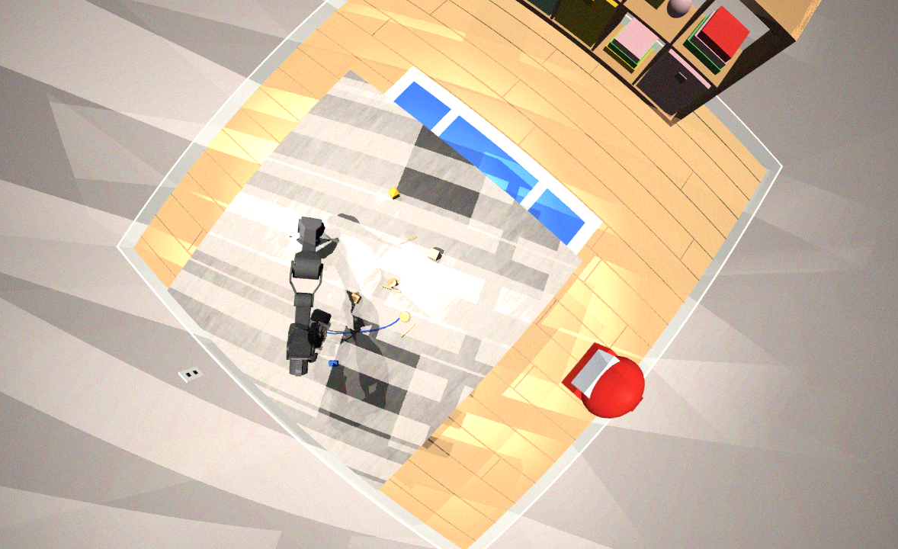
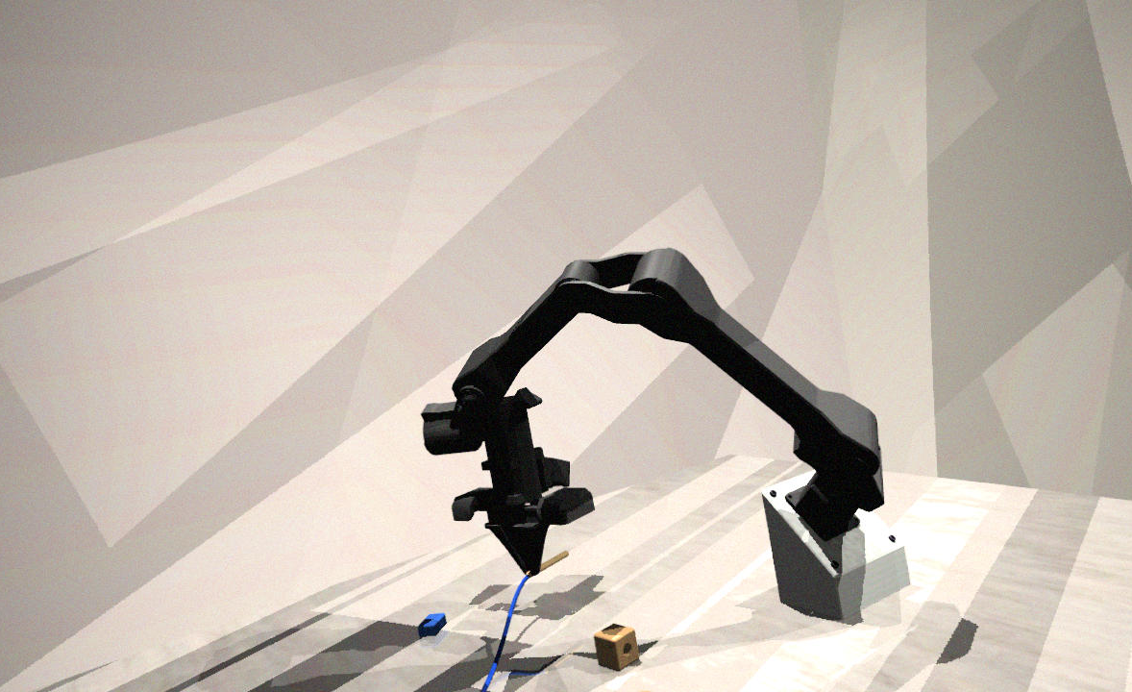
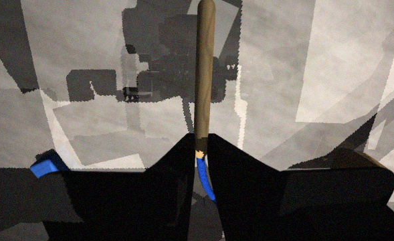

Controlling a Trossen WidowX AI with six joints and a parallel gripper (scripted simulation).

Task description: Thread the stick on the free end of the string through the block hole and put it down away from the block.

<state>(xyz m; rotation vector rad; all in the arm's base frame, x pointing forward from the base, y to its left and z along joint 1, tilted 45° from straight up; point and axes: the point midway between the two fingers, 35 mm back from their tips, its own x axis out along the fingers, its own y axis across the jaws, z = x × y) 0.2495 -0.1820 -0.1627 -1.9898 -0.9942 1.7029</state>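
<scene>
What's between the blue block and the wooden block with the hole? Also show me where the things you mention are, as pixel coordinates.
In the exterior view, the blue string (image 2: 509,615) hangs between the blue block (image 2: 431,626) and the wooden block (image 2: 614,649), running up to the gripper (image 2: 532,571).

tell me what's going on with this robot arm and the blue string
The gripper is shut on the thin wooden stick, near the end where the blue string joins it, and holds it above the table. The string runs to the round wooden button. The block with the hole sits on the table nearby, and the stick is not in it. Threading is yet to be done.
</scene>
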